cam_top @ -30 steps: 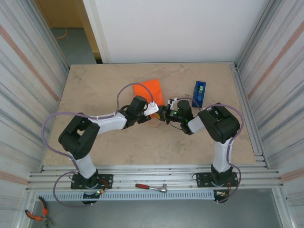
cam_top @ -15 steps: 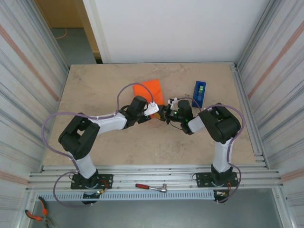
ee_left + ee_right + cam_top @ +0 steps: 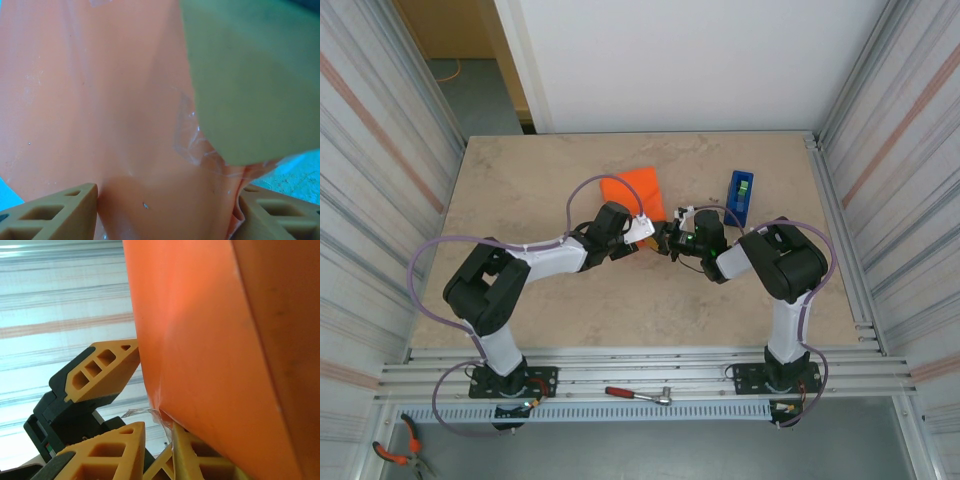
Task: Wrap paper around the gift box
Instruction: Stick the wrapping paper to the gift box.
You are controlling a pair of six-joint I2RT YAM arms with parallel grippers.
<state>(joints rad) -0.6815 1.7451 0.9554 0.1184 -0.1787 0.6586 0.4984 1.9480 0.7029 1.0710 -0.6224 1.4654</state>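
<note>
Currently your left gripper [image 3: 167, 194] has the gift box in its bright orange paper between its fingers, just above the centre of the top view. A blurred olive-green shape [image 3: 250, 75] blocks the upper right of the left wrist view. Your right gripper [image 3: 159, 426] has its jaws nearly together under the paper's lower corner, beside a scrap of clear tape [image 3: 137, 412]; whether it pinches anything, you cannot tell. A blue plastic tape dispenser [image 3: 740, 196] stands near, right of centre.
</note>
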